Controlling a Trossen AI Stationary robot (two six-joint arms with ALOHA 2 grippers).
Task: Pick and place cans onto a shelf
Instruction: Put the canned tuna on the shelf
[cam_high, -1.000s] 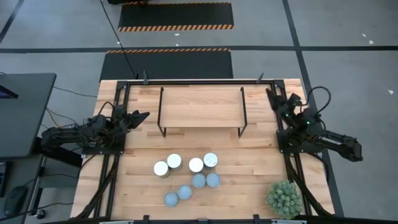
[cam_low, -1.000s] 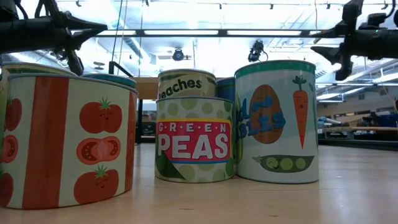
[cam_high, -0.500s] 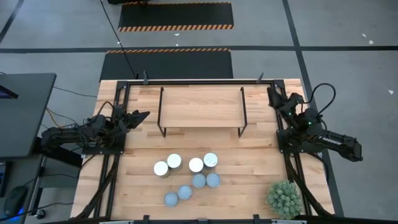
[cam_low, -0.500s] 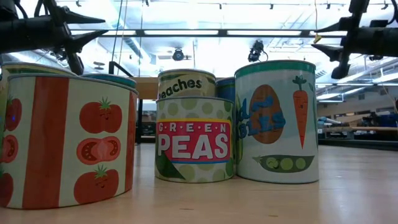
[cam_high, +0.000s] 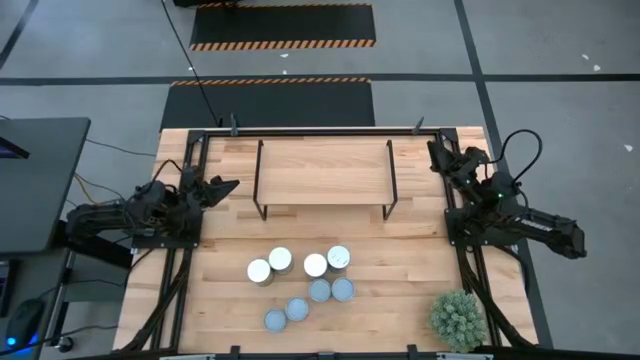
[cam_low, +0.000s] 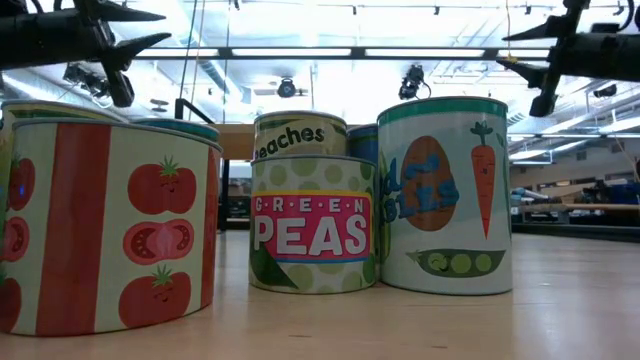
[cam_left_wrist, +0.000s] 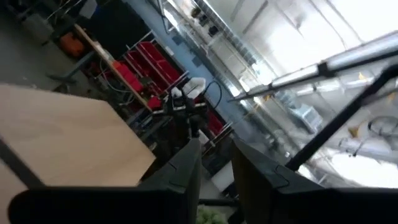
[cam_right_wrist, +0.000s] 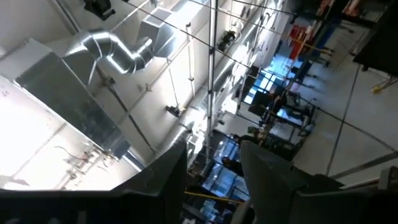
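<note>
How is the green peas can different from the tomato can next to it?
In the low view, the green peas can is green with pale dots and a pink band reading GREEN PEAS; the tomato can has red and cream stripes with tomato pictures and no visible wording. The tomato can looks bigger, likely because it is nearer the camera, and is cut off at the edge. Both stand upright on the table.

Grey floor (cam_high: 90, 60) with hazard-striped black mats (cam_high: 282, 25); bright ceiling lights (cam_low: 300, 52); silver ductwork (cam_right_wrist: 115, 53).
</note>
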